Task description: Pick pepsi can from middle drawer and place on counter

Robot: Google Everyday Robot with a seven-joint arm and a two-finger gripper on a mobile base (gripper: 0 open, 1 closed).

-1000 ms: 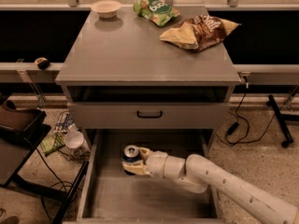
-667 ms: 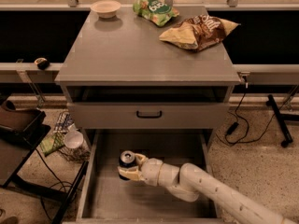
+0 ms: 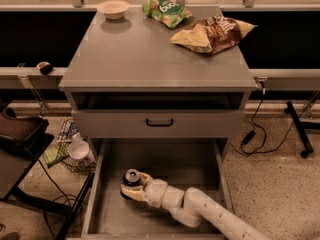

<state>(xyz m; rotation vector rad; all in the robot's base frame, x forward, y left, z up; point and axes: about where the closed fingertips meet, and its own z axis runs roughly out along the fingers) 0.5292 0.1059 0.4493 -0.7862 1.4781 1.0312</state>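
The pepsi can [image 3: 132, 177], dark with a silver top, stands upright in the pulled-out drawer [image 3: 170, 159] below the cabinet, near its left side. My gripper [image 3: 133, 185] is down inside that drawer, its pale fingers [image 3: 146, 180] closed around the can's sides. My white arm [image 3: 210, 216] reaches in from the lower right. The counter [image 3: 145, 54], the flat grey cabinet top, lies well above the can.
On the counter stand a small bowl [image 3: 113, 8] at the back left, a green snack bag [image 3: 165, 10] at the back and a brown chip bag [image 3: 212, 33] at the right. A closed drawer with a black handle [image 3: 160, 122] overhangs the open drawer. A white cup [image 3: 78, 149] and cables lie on the floor.
My gripper and the can have moved together to the left and lower into the drawer. The arm has swung leftward with them.
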